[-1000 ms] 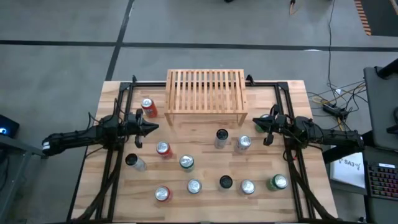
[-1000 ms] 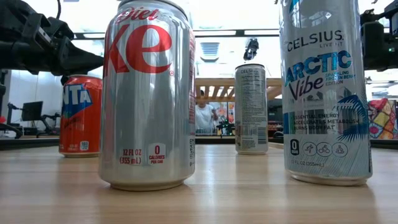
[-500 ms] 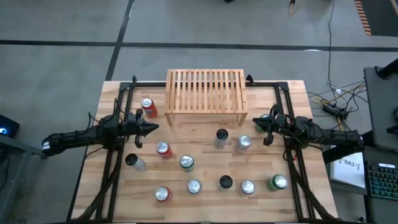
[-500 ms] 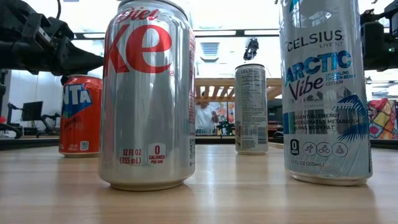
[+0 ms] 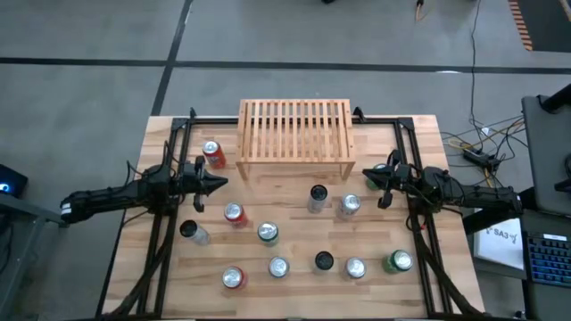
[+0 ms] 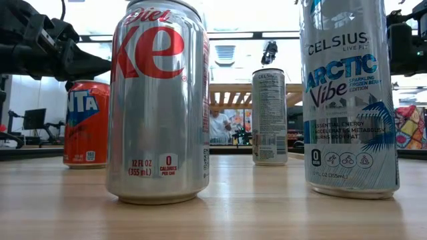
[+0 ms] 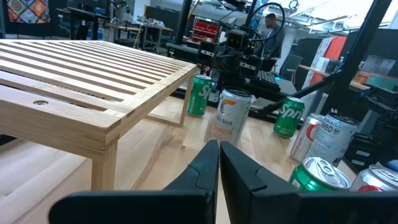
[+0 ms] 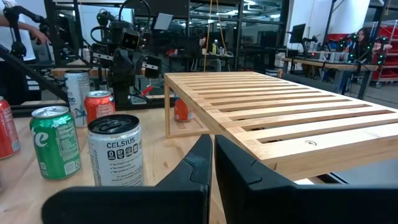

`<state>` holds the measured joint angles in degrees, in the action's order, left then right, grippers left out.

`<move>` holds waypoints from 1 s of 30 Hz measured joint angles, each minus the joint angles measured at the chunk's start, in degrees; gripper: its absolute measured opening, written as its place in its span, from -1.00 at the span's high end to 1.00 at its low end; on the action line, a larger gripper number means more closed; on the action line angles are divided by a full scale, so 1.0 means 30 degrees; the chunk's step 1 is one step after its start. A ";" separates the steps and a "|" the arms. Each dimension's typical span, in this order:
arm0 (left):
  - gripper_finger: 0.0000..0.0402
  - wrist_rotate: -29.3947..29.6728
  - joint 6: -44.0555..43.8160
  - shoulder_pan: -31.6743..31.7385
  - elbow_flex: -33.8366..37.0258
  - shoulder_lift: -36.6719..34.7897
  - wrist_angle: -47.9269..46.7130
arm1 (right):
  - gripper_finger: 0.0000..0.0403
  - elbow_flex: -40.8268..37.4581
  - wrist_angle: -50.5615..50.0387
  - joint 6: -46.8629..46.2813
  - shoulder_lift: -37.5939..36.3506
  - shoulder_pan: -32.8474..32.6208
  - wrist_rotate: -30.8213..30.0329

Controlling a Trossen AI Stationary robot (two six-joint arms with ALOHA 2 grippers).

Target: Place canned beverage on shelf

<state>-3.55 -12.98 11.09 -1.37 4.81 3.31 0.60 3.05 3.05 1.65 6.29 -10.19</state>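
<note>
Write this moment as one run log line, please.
left gripper: shut, empty | right gripper: shut, empty | shelf: no cans on top | cans: on table

Count taken from the high view.

- Shelf point(image 5: 294, 131): one, at 12 o'clock on the table point(image 5: 428, 143).
- Table: one.
- Cans: twelve in all.
  - Green cans point(image 5: 399, 261): three, at 6, 4 and 2 o'clock.
  - Red or orange cans point(image 5: 234, 213): three, at 10, 8 and 7 o'clock.
  - Silver or black cans point(image 5: 278, 267): six, spread from 8 o'clock round to 3 o'clock.
- Arms: two, the left arm point(image 5: 125, 194) at 9 o'clock and the right arm point(image 5: 455, 192) at 3 o'clock.
</note>
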 joint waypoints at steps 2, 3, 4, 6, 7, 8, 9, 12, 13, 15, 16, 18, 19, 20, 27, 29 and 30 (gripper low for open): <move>1.00 0.0000 -0.0004 -0.0004 0.0000 -0.0003 0.0000 | 0.95 0.0002 0.0000 0.0000 0.0000 0.0004 0.0000; 1.00 0.0000 -0.0002 0.0000 -0.0004 -0.0005 0.0007 | 0.95 0.0002 0.0000 -0.0004 0.0000 0.0004 0.0003; 1.00 0.0007 0.0016 0.0001 0.0000 -0.0002 0.0049 | 0.95 0.0002 0.0000 -0.0014 -0.0007 -0.0003 0.0006; 1.00 0.0015 0.0046 -0.0001 0.0000 0.0010 0.0685 | 0.95 -0.0004 0.0000 -0.0655 0.0000 -0.0003 0.0013; 1.00 0.0014 -0.0395 0.0001 0.0000 0.0009 0.1359 | 0.95 -0.0003 0.0000 -0.1585 -0.0005 -0.0010 0.0028; 1.00 0.0007 -0.1420 -0.0006 0.0000 0.0003 0.2295 | 0.95 -0.0006 0.0000 -0.2774 -0.0004 -0.0010 0.0017; 1.00 0.0006 -0.2988 -0.0006 0.0000 -0.0003 0.3175 | 0.95 0.0002 0.0082 -0.3982 0.0000 -0.0010 -0.0003; 1.00 0.0353 -0.5253 -0.0003 0.0000 -0.0005 0.5703 | 0.95 0.0002 0.1138 -0.6658 0.0000 -0.0003 -0.0162; 1.00 0.0465 -0.5302 0.0001 0.0000 -0.0007 0.6501 | 0.95 0.0002 0.1525 -0.7254 0.0000 -0.0003 -0.0169; 1.00 0.0510 -0.5094 0.0001 0.0000 -0.0005 0.7884 | 0.95 -0.0003 0.2261 -0.7485 0.0000 -0.0003 -0.0159; 1.00 0.0510 -0.4787 0.0001 0.0000 -0.0005 0.8405 | 0.95 0.0002 0.2643 -0.7501 0.0000 -0.0003 -0.0162; 1.00 0.0525 -0.3938 -0.0006 0.0000 -0.0005 0.9232 | 0.95 -0.0006 0.3390 -0.7486 0.0000 -0.0003 -0.0134; 1.00 0.0603 -0.3429 -0.0005 0.0000 -0.0005 0.9560 | 0.95 0.0001 0.3841 -0.7405 0.0000 -0.0003 -0.0118; 1.00 0.0830 -0.2913 -0.0006 0.0000 -0.0005 0.9827 | 0.95 0.0001 0.4287 -0.7305 0.0007 -0.0003 -0.0117; 1.00 0.1105 -0.2345 0.0001 0.0000 0.0009 1.0353 | 0.95 -0.0006 0.6224 -0.6681 0.0012 -0.0003 -0.0118; 1.00 0.1471 -0.2453 -0.0006 0.0000 0.0083 1.0360 | 0.95 -0.0006 0.6597 -0.6681 0.0011 -0.0003 -0.0118; 1.00 0.1826 -0.2606 -0.0006 0.0000 0.0134 1.0367 | 0.95 -0.0006 0.6833 -0.6674 0.0032 -0.0003 -0.0116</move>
<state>1.93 -20.79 11.07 -1.37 5.21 34.41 0.58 23.55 -16.97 1.74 6.28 -10.54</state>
